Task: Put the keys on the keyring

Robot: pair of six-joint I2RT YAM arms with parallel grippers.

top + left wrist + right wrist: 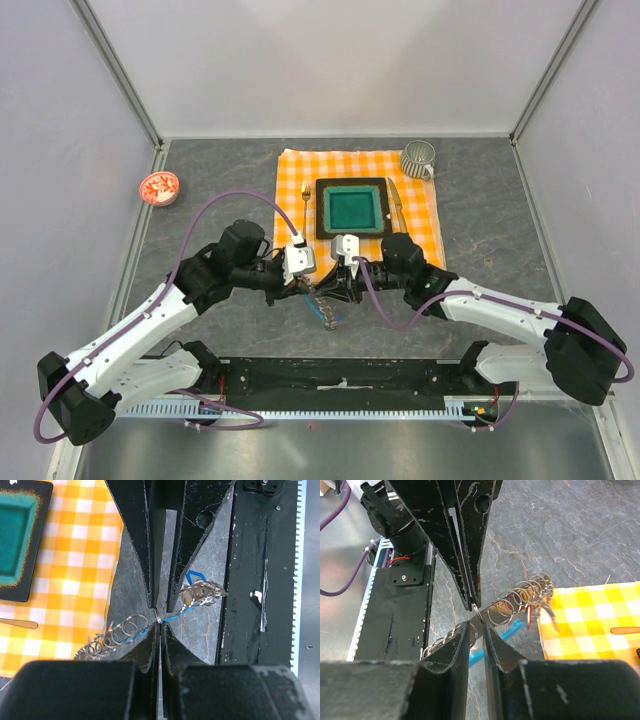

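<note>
The keyring (pixel 127 627) is a chain of thin silvery loops with a cyan-blue clip (pixel 195 574), held well above the grey table in front of the arms. My left gripper (pixel 158 621) is shut on one small loop (pixel 477 612) in the middle of the chain. My right gripper (pixel 479 626) faces it tip to tip, and its jaws stand a narrow gap apart around that same loop. Small metal keys (pixel 207 591) bunch at one end of the chain, and more (pixel 543 586) with a red tag (pixel 530 614) at the other. In the top view both grippers meet over the blue clip (pixel 326 314).
An orange checked cloth (pixel 425 215) lies behind the grippers. It carries a teal dish (pixel 351 208) in a black tray, a fork (pixel 306 205) and a knife (pixel 396 203). A metal mug (pixel 419 158) stands at the back right and a red-and-white dish (pixel 159 187) at the far left. The black base rail (pixel 340 378) runs along the near edge.
</note>
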